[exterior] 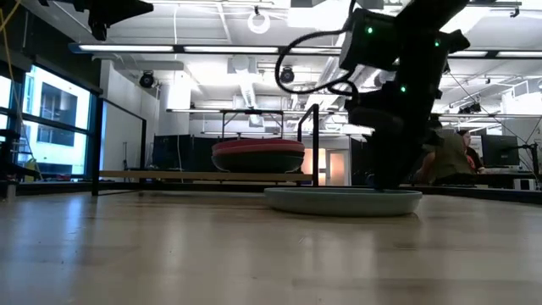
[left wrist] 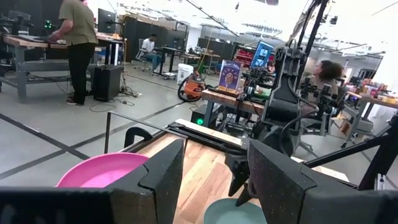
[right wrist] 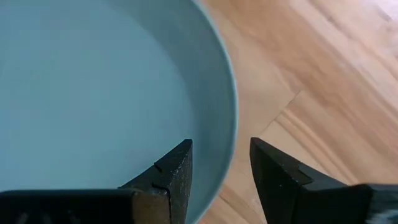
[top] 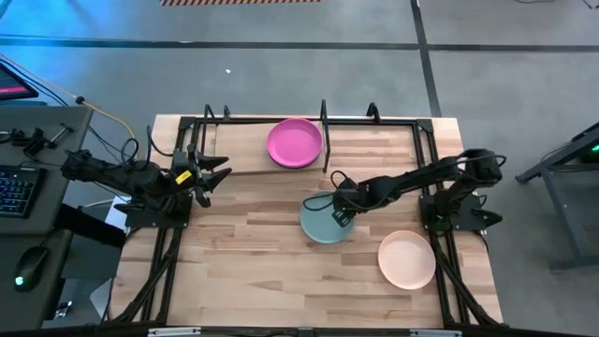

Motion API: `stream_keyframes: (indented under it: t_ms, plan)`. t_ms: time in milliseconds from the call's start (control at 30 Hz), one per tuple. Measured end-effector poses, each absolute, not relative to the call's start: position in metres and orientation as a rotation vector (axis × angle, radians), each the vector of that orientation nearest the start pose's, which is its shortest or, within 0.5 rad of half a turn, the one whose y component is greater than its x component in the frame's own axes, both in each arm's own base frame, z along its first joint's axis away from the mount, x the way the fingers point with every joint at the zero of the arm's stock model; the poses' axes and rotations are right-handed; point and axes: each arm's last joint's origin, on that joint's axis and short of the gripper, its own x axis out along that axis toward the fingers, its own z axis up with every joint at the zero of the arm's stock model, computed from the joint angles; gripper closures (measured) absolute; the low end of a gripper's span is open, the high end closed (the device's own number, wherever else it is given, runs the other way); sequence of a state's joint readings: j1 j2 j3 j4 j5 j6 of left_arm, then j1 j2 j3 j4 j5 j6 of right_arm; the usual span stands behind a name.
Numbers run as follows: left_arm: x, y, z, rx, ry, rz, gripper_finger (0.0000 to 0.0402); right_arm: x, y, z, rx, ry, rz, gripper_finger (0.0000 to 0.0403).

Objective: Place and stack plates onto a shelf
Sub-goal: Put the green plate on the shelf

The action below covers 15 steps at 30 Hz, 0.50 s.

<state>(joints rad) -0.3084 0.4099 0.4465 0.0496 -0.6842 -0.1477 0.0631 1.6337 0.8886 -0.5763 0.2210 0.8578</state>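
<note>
A light teal plate [top: 323,223] lies flat on the tabletop, shown also in the low view [exterior: 339,200]. My right gripper [top: 343,212] points down at its far right rim. It is open, one finger inside the rim [right wrist: 231,118] and one outside, with gaps showing on both sides. A magenta plate [top: 295,142] rests on the shelf [top: 374,140] beside an upright divider. A light pink plate [top: 407,259] lies near the table's right near corner. My left gripper [top: 208,176] hovers open at the shelf's left end.
The shelf's black rods and dividers [top: 324,117] run along the table's far edge. Bare tabletop [top: 243,253] lies left of the teal plate. People stand and sit in the room beyond [left wrist: 78,43]. A keyboard and mouse sit on a side desk to the left [top: 14,192].
</note>
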Motion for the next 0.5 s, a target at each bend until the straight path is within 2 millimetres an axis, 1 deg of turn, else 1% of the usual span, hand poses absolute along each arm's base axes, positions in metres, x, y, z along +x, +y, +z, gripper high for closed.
stream_keyframes:
  t_ms: [233, 333, 400, 500]
  plan:
    - [0.113, -0.017, 0.284, -0.186, -0.092, 0.370, 0.0234, 0.283, 0.012, 0.138, 0.540, 1.213, -0.680, 0.0262]
    - [0.114, -0.017, 0.284, -0.183, -0.087, 0.371, 0.0234, 0.284, 0.013, 0.135, 0.543, 1.220, -0.683, 0.0274]
    - [0.114, -0.017, 0.284, -0.183, -0.087, 0.371, 0.0234, 0.285, 0.013, 0.134, 0.549, 1.221, -0.682, 0.0298]
    - [0.114, -0.017, 0.284, -0.187, -0.093, 0.375, 0.0234, 0.284, 0.013, 0.134, 0.550, 1.222, -0.687, 0.0363]
